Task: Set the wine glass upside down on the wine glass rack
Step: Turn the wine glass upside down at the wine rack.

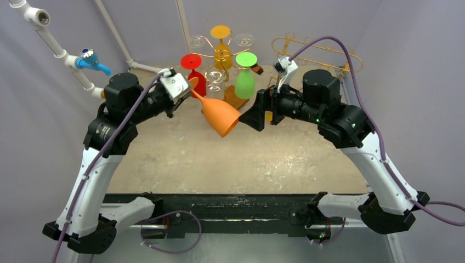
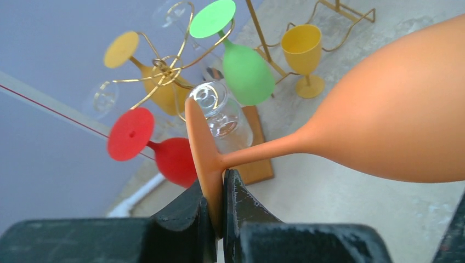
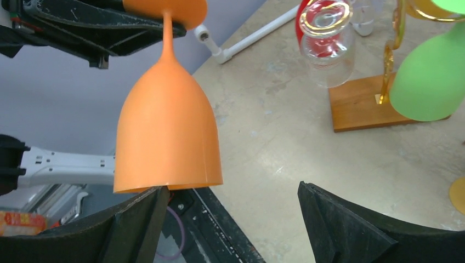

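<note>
Orange plastic, by the look of it: the wine glass (image 1: 219, 115) hangs in mid-air over the table (image 1: 181, 159), just in front of the wine glass rack (image 1: 222, 55) and not yet on it. The left gripper (image 2: 222, 181) has its fingers pinched tight on the edge of the round foot, so the stem runs out sideways and the bowl tips down and away toward the other arm. The right gripper (image 3: 233, 192) stands with its fingers spread wide, just beside the rim of the bowl and holding nothing.

So I would say the first half is done. The glass is up off the table, carried by its foot, and turned most of the way over, mouth slanting downward rather than straight down.

What is left is passing the glass to the right gripper, then the hanging itself. The rack already carries a red glass (image 1: 193, 68), a green glass (image 1: 245, 82), a yellow glass (image 1: 221, 33) and at least one clear glass (image 3: 329, 49), all foot-up on the gold wire arms above the wooden base (image 3: 356, 104). From where I stand I cannot make out for certain which arm is free. The stem has to slide into an open wire slot so that the foot rests on top and the bowl hangs below, and then the right fingers must let go.
</note>
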